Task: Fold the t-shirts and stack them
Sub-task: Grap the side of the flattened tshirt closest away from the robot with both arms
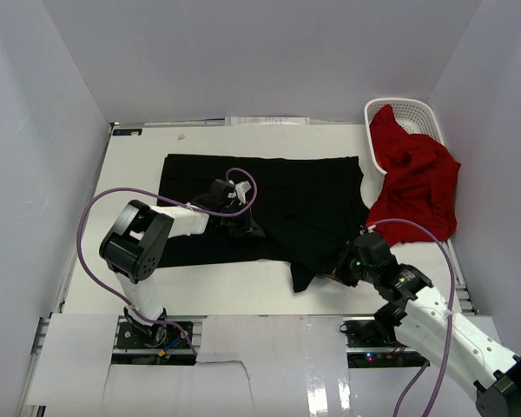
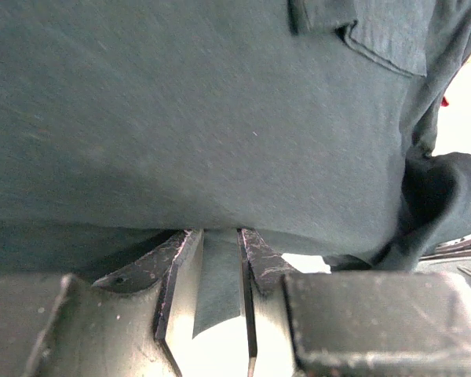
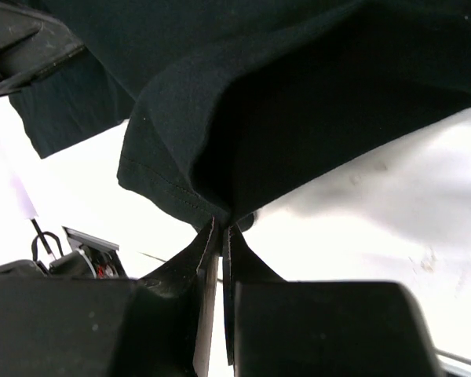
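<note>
The black t-shirt [image 1: 295,195] lies spread across the white table, its near right part bunched and lifted. My left gripper [image 1: 246,224] sits on its near left part. In the left wrist view the dark cloth [image 2: 220,118] lies beyond the part-open jaws of the left gripper [image 2: 218,239]. My right gripper [image 1: 345,265] holds the shirt's near right corner. In the right wrist view the right gripper [image 3: 220,226] is shut on the hemmed edge of the black t-shirt [image 3: 282,94]. The red t-shirt [image 1: 414,178] hangs crumpled out of the basket at the right.
A white lattice basket [image 1: 401,103] stands at the back right corner, with the red cloth spilling over its front. White walls enclose the table on three sides. A sheet of paper [image 1: 265,122] lies at the back edge. Purple cables loop over both arms.
</note>
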